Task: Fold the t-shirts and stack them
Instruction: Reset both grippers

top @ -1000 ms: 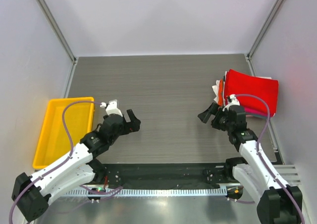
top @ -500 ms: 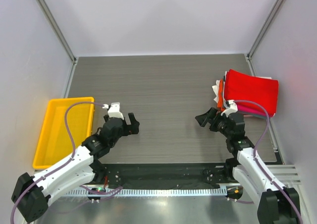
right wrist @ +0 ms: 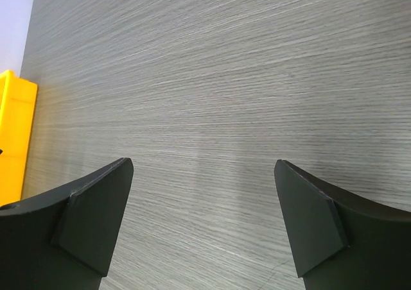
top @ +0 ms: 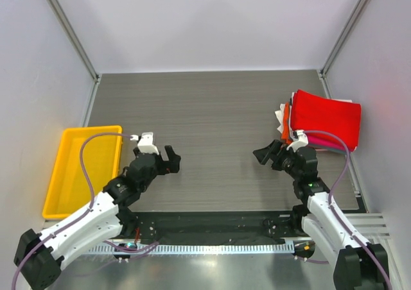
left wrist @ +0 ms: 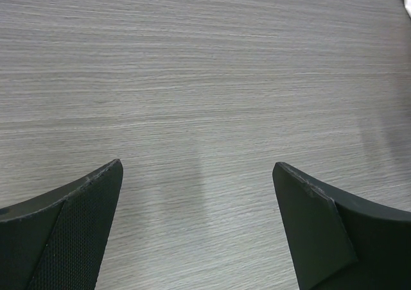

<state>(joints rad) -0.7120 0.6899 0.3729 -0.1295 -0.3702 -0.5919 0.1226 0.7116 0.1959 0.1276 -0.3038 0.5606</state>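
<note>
Top external view: grey wood-grain table (top: 212,104) fills workspace. Yellow tray (top: 67,174) sits at left table edge, beside left arm. Stack of folded t-shirts (top: 287,124) lies at right table edge, with red t-shirt (top: 324,117) on top and pink, orange and white edges showing beneath. Left gripper (top: 171,160) is near tray, over bare table, jaws spread wide, nothing held. Right gripper (top: 264,153) is near stack but not touching it, jaws spread wide, nothing held. Both wrist views show bare table between fingers.
</note>
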